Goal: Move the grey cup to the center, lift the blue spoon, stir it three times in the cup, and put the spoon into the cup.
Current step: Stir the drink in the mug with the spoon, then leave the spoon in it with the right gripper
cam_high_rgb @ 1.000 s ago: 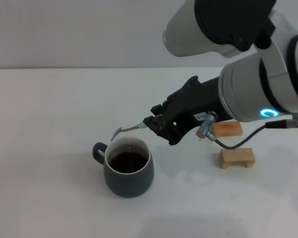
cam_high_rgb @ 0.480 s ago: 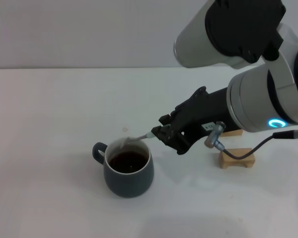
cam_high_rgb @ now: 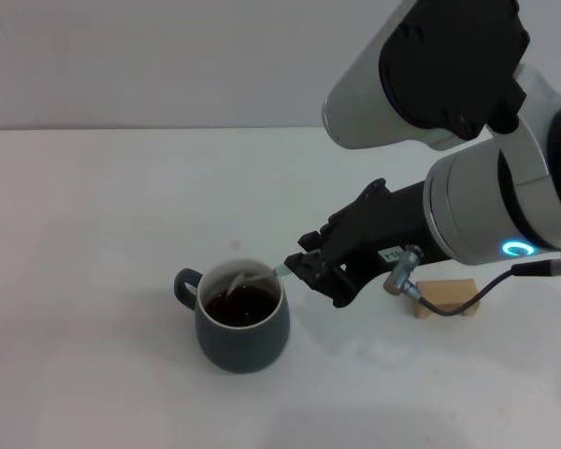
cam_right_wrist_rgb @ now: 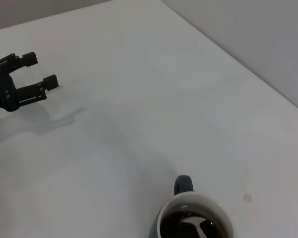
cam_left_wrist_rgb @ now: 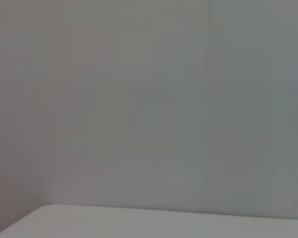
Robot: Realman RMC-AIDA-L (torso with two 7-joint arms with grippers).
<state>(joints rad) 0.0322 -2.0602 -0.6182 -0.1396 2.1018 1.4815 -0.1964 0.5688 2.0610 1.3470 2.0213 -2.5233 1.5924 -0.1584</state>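
Your right gripper [cam_high_rgb: 304,268], just right of the cup [cam_high_rgb: 242,329], is clamped on the spoon [cam_high_rgb: 262,275]. Its long axis slants down-left, bowl dipped in the coffee. The left gripper [cam_right_wrist_rgb: 37,74] waits apart, fingers spread.

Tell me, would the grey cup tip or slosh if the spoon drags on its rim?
Tipping seems unlikely: the grey cup looks squat, thick-walled and wide-based. Sloshing is likelier, since dark liquid sits fairly high. The blue spoon, held by the right end effector, looks slim and light.
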